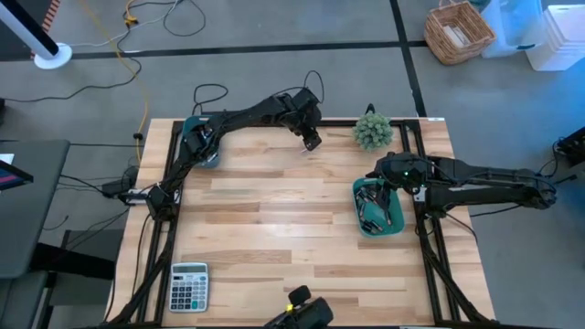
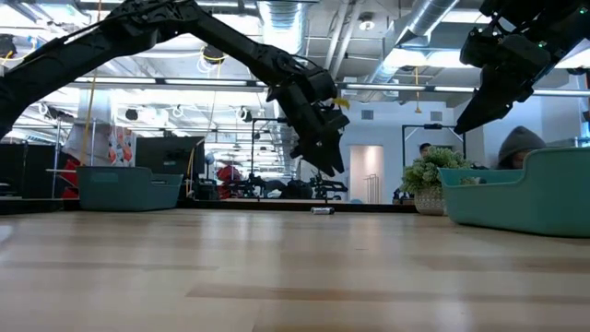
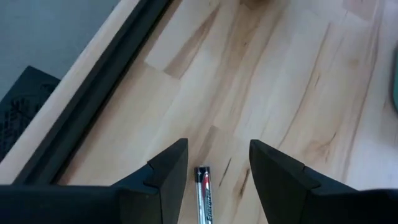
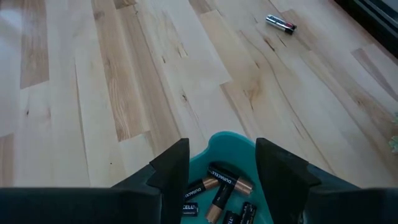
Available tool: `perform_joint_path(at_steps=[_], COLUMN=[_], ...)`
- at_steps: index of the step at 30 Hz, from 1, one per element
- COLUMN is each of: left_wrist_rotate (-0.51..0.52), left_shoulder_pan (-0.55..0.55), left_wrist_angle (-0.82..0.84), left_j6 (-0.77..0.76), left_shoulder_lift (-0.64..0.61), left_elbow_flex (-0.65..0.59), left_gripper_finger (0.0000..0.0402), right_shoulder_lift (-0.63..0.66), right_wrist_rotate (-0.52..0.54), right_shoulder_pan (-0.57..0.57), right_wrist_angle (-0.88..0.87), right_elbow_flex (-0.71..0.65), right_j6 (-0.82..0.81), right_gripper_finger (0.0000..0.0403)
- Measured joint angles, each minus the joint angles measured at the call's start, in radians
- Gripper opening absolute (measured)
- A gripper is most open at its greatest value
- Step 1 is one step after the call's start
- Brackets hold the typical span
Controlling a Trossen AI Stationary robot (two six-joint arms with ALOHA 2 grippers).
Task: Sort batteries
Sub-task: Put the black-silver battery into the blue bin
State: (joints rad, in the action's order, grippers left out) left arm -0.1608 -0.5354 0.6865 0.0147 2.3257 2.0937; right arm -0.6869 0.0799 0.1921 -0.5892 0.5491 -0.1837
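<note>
Left gripper [image 3: 212, 171] is hanging over the back edge of the worktop [image 1: 274, 228], roughly mid-span, with its fingers apart and nothing between them. One loose silver battery [image 3: 203, 194] lies flat on the wood directly under that gap, near the back rail. In the left wrist view its long axis runs along the gap, parallel to the two fingers [image 3: 168, 171], so they sit either side of its length. A straight drop should bracket it without any wrist roll. From the low view the gripper [image 2: 327, 152] is clearly above the battery [image 2: 321, 210], not touching. I can't tell exactly how well it is centred from that angle.

Right gripper [image 4: 217, 168] hovers over the teal bin [image 1: 398, 228] at the right edge, also spread open and empty. The bin holds the rest of the batteries [image 4: 217, 186], dark ones with copper ends visible at its near corner. The loose battery [image 4: 281, 23] sits well apart from this arm, across bare wood.

My read is that the left arm is nearer by a wide margin and already lined up, so the pick is its job. A second teal bin [image 1: 196, 137] sits at the back-left corner, probably the drop target.
</note>
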Motion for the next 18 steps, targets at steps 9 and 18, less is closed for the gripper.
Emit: perform_joint_path(at_steps=[9, 18], left_wrist_rotate=[0.01, 0.057], left_shoulder_pan=[-0.017, 0.006], left_wrist_angle=[-0.028, 0.194], left_j6=[0.027, 0.236], left_shoulder_lift=[0.0, 0.0], left_elbow_flex=[0.037, 0.04], left_gripper_finger=[0.0168, 0.0167], right_shoulder_lift=[0.0, 0.0], right_wrist_rotate=[0.0, 0.0], right_shoulder_pan=[0.0, 0.0], right_wrist_angle=[0.001, 0.001], right_elbow_flex=[0.0, 0.0], right_j6=[0.0, -0.001], right_gripper_finger=[0.0196, 0.0196])
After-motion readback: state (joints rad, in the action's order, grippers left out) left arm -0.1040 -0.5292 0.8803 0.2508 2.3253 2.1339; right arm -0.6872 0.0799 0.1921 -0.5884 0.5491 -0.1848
